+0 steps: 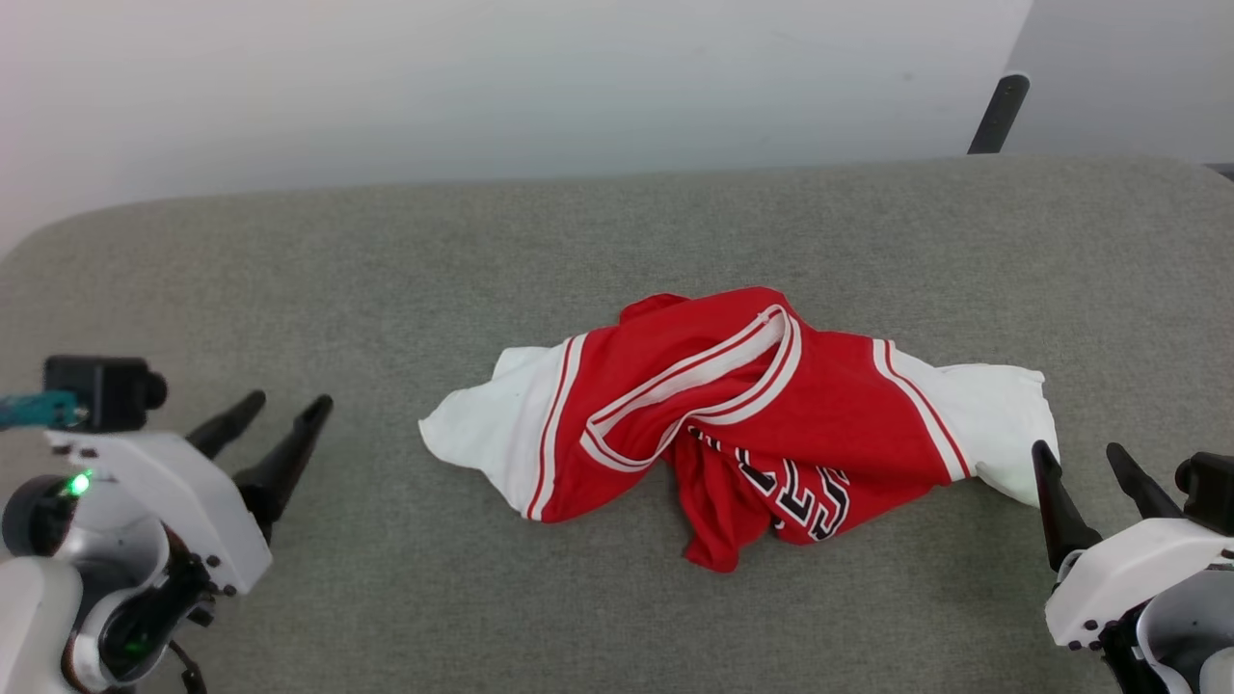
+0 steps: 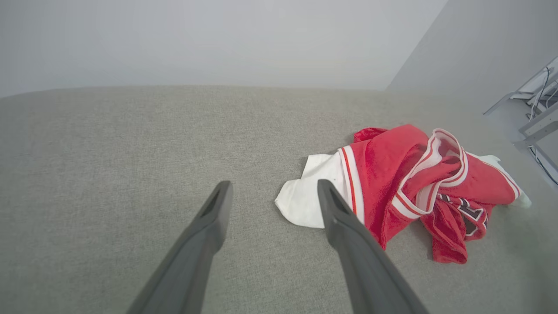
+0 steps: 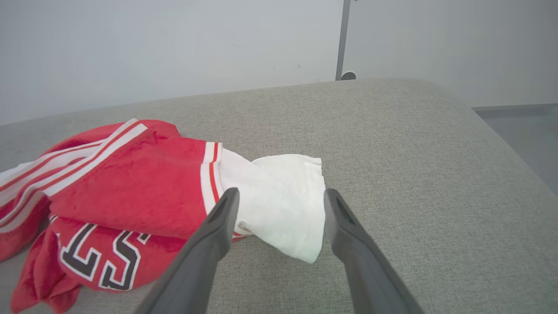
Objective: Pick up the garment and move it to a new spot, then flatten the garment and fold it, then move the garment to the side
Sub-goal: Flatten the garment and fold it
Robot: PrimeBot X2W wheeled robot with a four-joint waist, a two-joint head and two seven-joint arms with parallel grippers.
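**Operator:** Where does my garment lie?

**Spotter:** Your garment (image 1: 742, 424) sits crumpled mid-way across the grey fabric surface (image 1: 386, 270), with the lettering on its near side.

**Operator:** And my grippers?

**Spotter:** Your left gripper (image 1: 289, 400) hangs near left, fingers spread wide and empty, well apart from the left sleeve (image 1: 477, 434). Your right gripper (image 1: 1078, 450) is near right, equally wide and holding nothing, its tips just beside the right sleeve (image 1: 998, 410).
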